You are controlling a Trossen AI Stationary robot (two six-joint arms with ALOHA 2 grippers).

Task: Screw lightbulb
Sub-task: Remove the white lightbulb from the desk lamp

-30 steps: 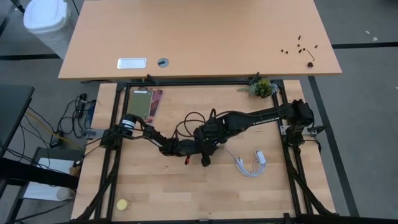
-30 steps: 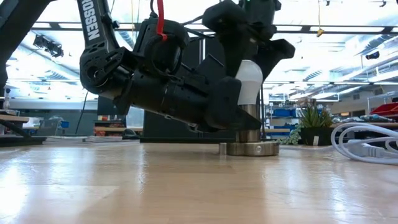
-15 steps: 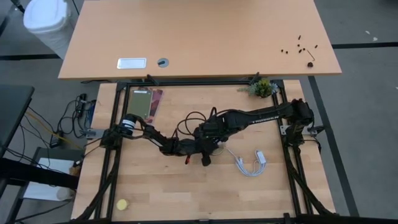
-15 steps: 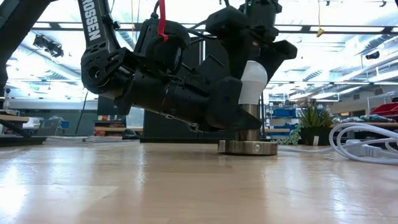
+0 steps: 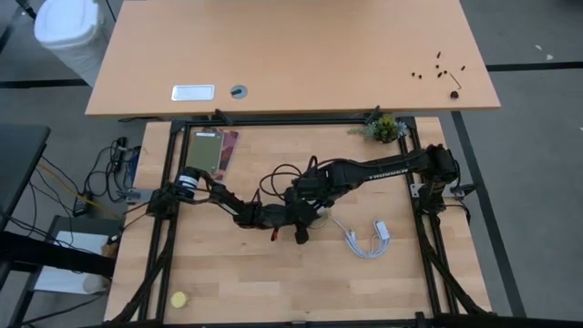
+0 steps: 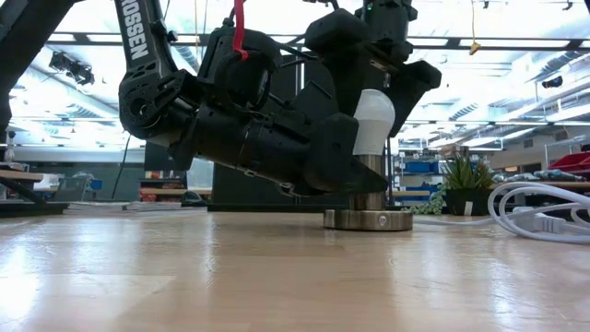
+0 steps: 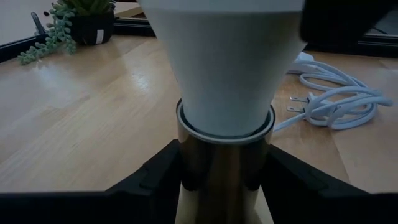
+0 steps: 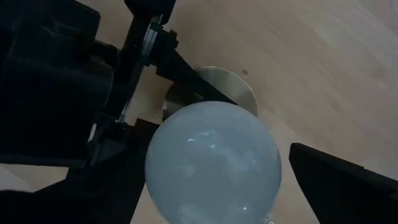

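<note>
The lightbulb [image 6: 372, 120] stands upright in the socket [image 6: 368, 218], near the middle of the counter [image 6: 295, 277], its white glass uppermost. In the left wrist view the bulb's [image 7: 221, 59] narrow end sits inside the metal collar of the socket [image 7: 225, 163], with a thin rim of collar showing around it.

The left gripper [image 7: 225, 177] lies low and nearly level with the counter. Its two dark fingers [image 7: 152, 180] are clamped on the socket collar, one on each side, below the glass. It does not touch the bulb itself.

The right gripper [image 6: 373, 69] comes down from above, directly over the bulb. In the right wrist view the round top of the bulb [image 8: 213, 162] sits between its fingers [image 8: 345, 180], with open gap visible on at least one side; the fingers are spread wide and released, not pressing the glass. The socket's disc [image 8: 230, 87] shows beneath the bulb in that view.

In the high view both arms meet over the centre of the counter [image 5: 237, 282], the left gripper [image 5: 293, 217] and right gripper [image 5: 310, 193] close together; the bulb is hidden beneath them there.

A coiled white cable [image 5: 366, 239] with a plug lies just beside the grippers. A small potted plant [image 5: 385, 128] stands at the counter's far corner. A small yellow object [image 5: 179, 299] lies near the opposite corner, well apart from the work.
</note>
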